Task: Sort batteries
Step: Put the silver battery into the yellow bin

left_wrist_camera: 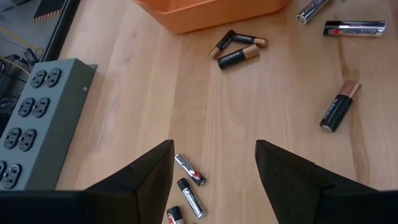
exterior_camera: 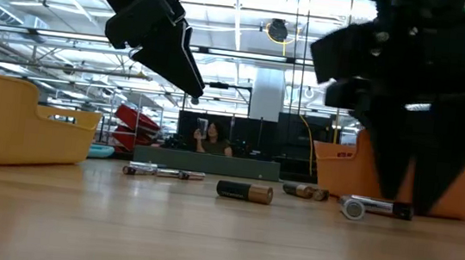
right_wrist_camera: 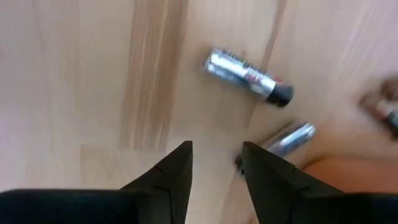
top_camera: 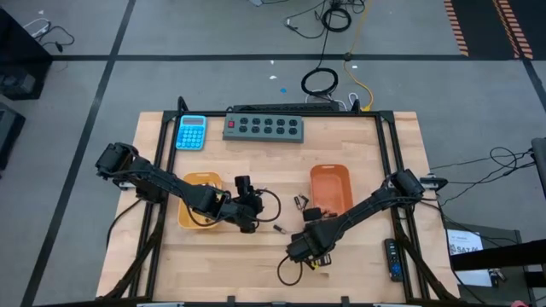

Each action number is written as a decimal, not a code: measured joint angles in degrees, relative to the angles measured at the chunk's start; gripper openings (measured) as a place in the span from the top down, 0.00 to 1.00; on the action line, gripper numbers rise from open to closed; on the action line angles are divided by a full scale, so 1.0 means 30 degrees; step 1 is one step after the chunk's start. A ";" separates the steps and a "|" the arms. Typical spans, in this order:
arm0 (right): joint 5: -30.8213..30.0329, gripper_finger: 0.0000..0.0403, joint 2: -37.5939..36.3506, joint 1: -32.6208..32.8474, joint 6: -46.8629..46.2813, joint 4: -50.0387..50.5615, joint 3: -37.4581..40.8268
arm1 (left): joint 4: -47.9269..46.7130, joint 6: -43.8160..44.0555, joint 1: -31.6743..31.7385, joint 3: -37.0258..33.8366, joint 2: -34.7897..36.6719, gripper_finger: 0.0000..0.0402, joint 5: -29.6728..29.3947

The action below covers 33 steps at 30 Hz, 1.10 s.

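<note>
Overhead, left gripper poised over the table just beside the yellow tray, fingers spread wide and holding nothing. Right gripper lower down, near the orange tray, fingers at a narrow gap. Batteries scattered on bare wood between the two trays. Blue calculator and grey power strip along the far edge; no lettering readable on either.

Level with the table, batteries lying on their sides in a loose row between yellow tray and orange tray; one dark with a copper end, one silvery. No brand legible. A person seated far behind.

From the left wrist, fingers far apart over small silver batteries with red-and-black label bands; dark copper-tipped batteries near the orange tray; power strip sockets alongside. Print too small to read.

From the right wrist, fingers narrowly parted, empty, a silvery battery just beyond them and another with a red mark farther off; writing unreadable.
</note>
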<state>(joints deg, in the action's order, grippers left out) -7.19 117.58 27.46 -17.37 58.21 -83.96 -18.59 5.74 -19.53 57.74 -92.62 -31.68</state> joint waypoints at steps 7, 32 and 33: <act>-0.0690 0.67 -0.0015 -0.0309 0.2135 -0.1591 -0.0015 | 0.0000 0.0429 0.0000 0.0000 0.0000 0.42 0.0446; 0.0221 0.71 0.0138 -0.1444 0.6812 -0.2822 -0.0029 | -0.1407 0.2160 -0.0586 0.0000 0.0007 0.42 0.0503; 0.0560 0.72 0.0138 -0.1568 0.6845 -0.2877 -0.0029 | -0.1421 0.2326 -0.0663 0.0000 0.0007 0.42 0.0503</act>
<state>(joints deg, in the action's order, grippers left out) -5.51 117.99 22.76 3.16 49.57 -84.05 -22.85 12.72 -21.52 57.74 -92.60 -30.17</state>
